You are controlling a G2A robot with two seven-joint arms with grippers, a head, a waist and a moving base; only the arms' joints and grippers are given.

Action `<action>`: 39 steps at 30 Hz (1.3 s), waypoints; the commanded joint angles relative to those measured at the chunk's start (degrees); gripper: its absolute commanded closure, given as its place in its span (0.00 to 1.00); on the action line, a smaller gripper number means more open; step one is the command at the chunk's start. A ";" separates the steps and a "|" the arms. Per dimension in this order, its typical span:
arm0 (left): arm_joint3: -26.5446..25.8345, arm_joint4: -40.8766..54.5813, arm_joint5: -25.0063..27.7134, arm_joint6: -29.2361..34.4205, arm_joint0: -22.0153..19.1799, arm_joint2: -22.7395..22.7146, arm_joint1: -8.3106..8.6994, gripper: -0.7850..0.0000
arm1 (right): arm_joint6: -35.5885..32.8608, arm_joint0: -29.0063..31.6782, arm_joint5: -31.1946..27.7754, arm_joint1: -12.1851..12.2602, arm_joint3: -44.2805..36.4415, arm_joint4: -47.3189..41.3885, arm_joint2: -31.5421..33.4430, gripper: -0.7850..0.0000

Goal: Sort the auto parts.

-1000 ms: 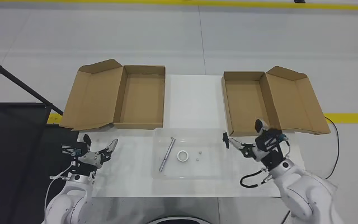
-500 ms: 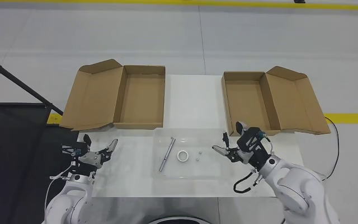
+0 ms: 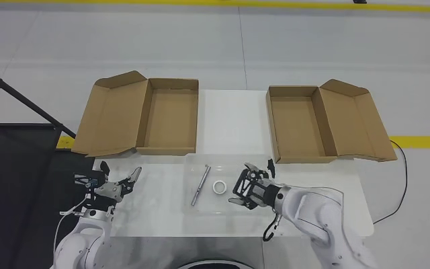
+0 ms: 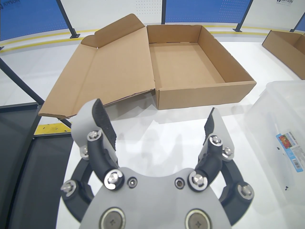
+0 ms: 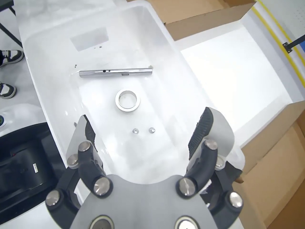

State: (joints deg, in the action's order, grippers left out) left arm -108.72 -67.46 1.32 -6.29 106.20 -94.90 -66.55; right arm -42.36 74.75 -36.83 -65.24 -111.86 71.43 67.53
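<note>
Right gripper (image 5: pixel 145 117): fingers spread wide, holding nothing, above the 3 o'clock end of the clear bin (image 5: pixel 166 101).
Left gripper (image 4: pixel 155 108): also spread and empty, at 8 o'clock of the table, well apart from the bin.
Parts: metal rod (image 5: pixel 115 73), metal ring (image 5: pixel 127 107) and two small round parts (image 5: pixel 135 131) lie on the bin floor, at 6 o'clock.
Boxes: left cardboard box (image 3: pixel 171 114) at 10 o'clock, right cardboard box (image 3: pixel 295 124) at 2 o'clock, both bare inside.
Progress: I judge that nothing is sorted yet; all four parts are left.
</note>
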 commanded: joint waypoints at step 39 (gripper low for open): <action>0.00 0.00 0.00 0.00 0.00 0.00 0.00 0.00 | -9.37 -9.90 3.76 -0.58 14.36 -4.14 -7.17 1.00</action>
State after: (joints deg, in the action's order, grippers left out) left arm -108.72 -67.46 1.32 -6.29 106.20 -94.90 -66.55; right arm -51.76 64.89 -33.04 -65.83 -97.52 67.37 60.39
